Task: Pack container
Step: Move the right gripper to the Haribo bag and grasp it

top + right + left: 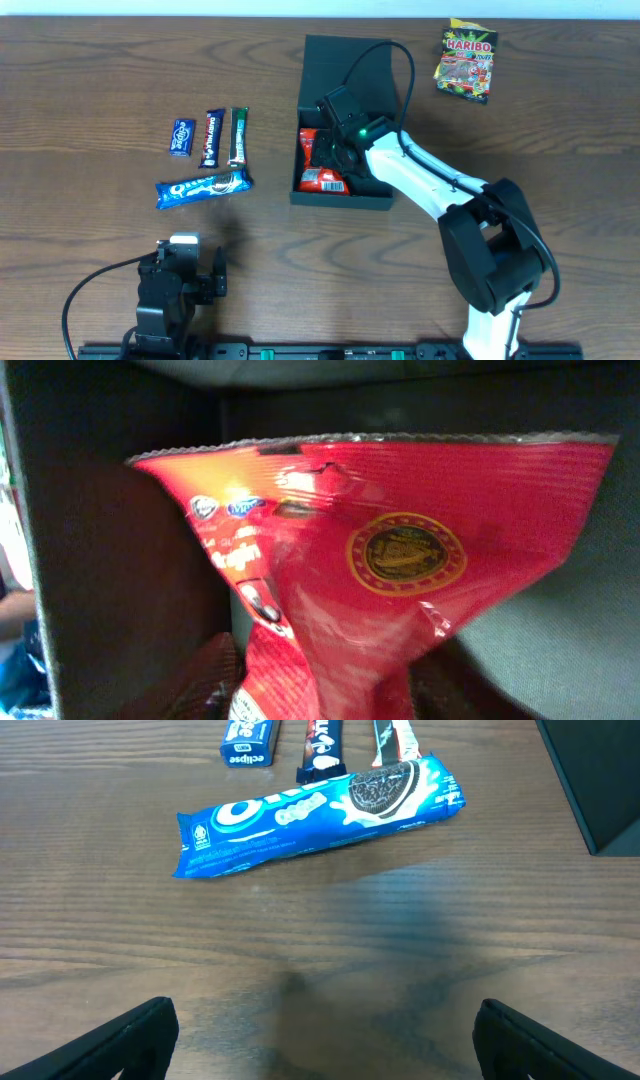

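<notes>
Nearest to us, the left claw (pixel 320 1038) hovers over the bare wooden worktop (pixel 90 80) with its fingers spread wide and nothing between them. Just beyond it a blue Oreo packet (pixel 318 815) lies slantwise. Past that, three small bars lie side by side: a blue eclipse pack (pixel 248 742), a dark bar (pixel 322 748) and a green-and-white bar (pixel 238 136).

To the right of these, near the middle of the worktop, the container (pixel 340 200) stands with its flap lid open towards the far edge. The right claw (pixel 335 150) reaches down into it, right against a red snack packet (pixel 400 560) at the container's left side. We cannot tell whether its fingers grip the packet or stand loose around it.

Farthest off, a Haribo bag (pixel 467 62) lies flat, well apart from the container.
</notes>
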Tool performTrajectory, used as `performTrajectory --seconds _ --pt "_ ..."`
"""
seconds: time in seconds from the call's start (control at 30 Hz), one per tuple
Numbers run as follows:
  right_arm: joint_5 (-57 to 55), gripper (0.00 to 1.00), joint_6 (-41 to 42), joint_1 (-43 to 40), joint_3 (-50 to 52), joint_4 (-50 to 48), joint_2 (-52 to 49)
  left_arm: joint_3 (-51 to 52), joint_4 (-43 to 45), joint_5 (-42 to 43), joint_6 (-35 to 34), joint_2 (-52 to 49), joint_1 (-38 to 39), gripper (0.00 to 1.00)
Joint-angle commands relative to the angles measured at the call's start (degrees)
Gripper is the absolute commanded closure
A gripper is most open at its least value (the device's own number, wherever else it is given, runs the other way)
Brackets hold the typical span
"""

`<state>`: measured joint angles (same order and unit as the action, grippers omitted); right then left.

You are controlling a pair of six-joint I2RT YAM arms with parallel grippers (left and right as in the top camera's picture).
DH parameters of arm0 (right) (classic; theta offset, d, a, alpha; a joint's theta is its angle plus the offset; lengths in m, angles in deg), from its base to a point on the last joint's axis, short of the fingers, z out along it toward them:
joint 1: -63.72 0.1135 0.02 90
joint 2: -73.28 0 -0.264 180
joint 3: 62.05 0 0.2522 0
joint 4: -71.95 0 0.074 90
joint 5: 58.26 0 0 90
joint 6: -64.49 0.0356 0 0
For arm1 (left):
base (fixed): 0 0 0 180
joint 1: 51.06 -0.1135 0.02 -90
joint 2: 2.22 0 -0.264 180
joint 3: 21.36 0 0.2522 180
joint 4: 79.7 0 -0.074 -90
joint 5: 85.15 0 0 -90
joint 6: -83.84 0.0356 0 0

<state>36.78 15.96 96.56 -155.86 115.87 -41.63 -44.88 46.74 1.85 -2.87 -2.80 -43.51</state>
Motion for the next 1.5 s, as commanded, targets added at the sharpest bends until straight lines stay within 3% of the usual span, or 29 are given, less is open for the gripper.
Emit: performTrajectory --seconds 0.0,0.2,0.43,0.63,0.73,0.87,0.97,1.1,1.17,1.27,1.47 --pt "1.2 0.28 -0.5 0.2 0.1 -0.1 0.1 0.5 -1.1 -0.3 0.8 0.3 0.0 0.05" --pt "1.2 0.02 -3.5 -1.8 -1.8 1.4 4.5 0.5 -1.1 -0.3 0.8 0.3 0.0 0.05" --pt "-1.6 0.01 -4.6 -5.2 -2.6 2.4 14.9 0.5 -1.1 -0.3 0.8 0.3 0.0 0.05" --pt "-16.8 0.01 -16.1 -10.9 -2.7 0.0 20.9 0.5 -1.1 -0.3 0.8 0.3 0.0 0.05" --pt "-12.9 0.01 -18.9 -17.7 -2.7 -0.3 19.1 0.5 -1.1 -0.3 0.8 0.3 0.0 0.05" --pt "-3.5 0.06 -18.8 -28.1 -5.1 -1.9 14.0 0.5 -1.1 -0.3 0.8 0.3 0.0 0.05" --pt "1.1 0.08 -20.6 -34.7 -13.8 0.9 6.2 0.5 -1.1 -0.3 0.8 0.3 0.0 0.04" --pt "2.2 0.08 -25.9 -38.0 -34.0 10.4 -8.2 0.5 -1.1 -0.4 0.8 0.3 0.0 0.05" --pt "0.5 0.05 -28.4 -39.0 -49.7 18.5 -18.3 0.5 -1.1 -0.3 0.8 0.3 0.0 0.04" --pt "1.1 0.01 -28.7 -40.8 -63.9 23.1 -28.0 0.5 -1.1 -0.3 0.8 0.3 0.0 0.05" --pt "8.9 0.01 -28.2 -43.7 -70.1 21.4 -36.6 0.5 -1.1 -0.4 0.8 0.3 0.0 0.05"
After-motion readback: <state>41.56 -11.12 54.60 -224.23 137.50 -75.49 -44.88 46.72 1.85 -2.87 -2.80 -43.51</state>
